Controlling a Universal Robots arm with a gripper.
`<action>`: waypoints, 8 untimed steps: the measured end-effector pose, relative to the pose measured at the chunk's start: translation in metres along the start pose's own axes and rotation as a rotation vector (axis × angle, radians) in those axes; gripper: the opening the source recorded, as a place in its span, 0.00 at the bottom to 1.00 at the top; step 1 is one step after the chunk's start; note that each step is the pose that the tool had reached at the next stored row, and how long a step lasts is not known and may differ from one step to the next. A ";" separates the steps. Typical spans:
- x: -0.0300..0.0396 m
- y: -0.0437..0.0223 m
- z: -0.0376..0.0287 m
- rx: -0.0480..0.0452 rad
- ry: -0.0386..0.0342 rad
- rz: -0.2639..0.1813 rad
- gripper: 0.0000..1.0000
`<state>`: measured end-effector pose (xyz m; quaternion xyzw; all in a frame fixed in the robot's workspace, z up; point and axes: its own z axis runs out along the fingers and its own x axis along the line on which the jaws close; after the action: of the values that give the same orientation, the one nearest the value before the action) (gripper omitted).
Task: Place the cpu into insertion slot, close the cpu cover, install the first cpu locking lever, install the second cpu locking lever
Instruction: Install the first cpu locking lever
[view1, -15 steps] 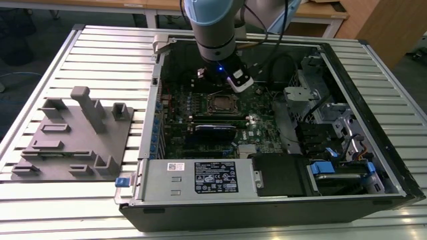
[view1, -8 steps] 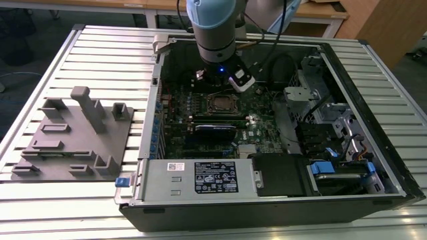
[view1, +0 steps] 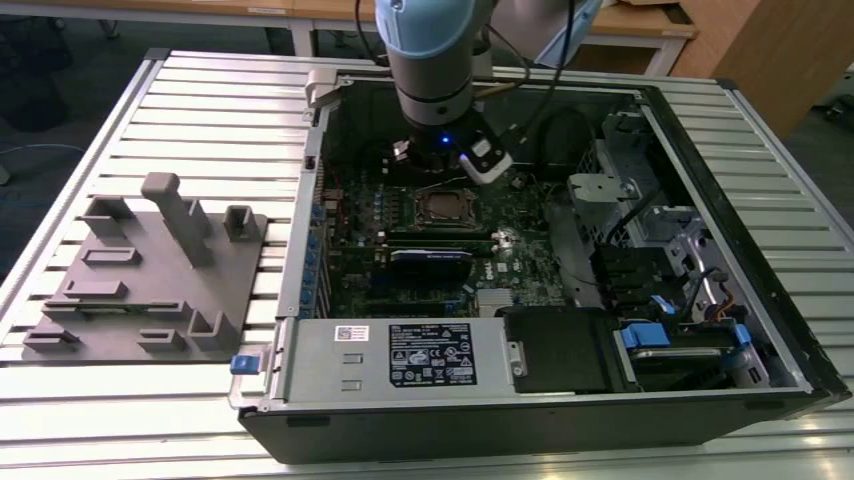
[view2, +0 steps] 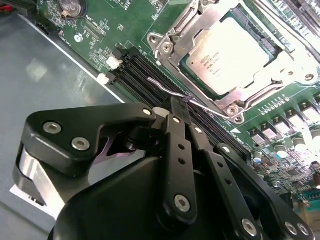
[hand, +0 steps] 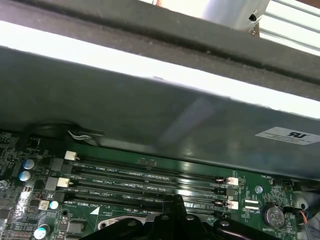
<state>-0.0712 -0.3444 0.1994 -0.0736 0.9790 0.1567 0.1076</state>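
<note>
Inside an open computer case (view1: 534, 435), the tool (view2: 174, 107), its fingers drawn narrowly together, sat at a thin wire lever (view2: 159, 84) just beside the slot (view1: 416, 208), where the cpu (view2: 227, 52) lay seated under the closed cover (view2: 290, 62).

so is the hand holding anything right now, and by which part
Cannot tell: the hand is shut with its tips at the hooked free end of a thin locking lever, gripping or just pressing.

Slatted tbl (view1: 200, 110), wood desks (view1: 650, 22) — dark floor (view1: 47, 200)
</note>
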 end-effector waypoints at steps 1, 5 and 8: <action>-0.0007 -0.0002 0.0001 -0.0002 0.0004 -0.001 0.10; -0.0008 -0.0002 0.0001 -0.0001 0.0005 -0.001 0.10; -0.0010 0.0000 -0.0005 -0.0002 0.0010 -0.002 0.10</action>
<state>-0.0703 -0.3444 0.2001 -0.0747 0.9790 0.1566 0.1072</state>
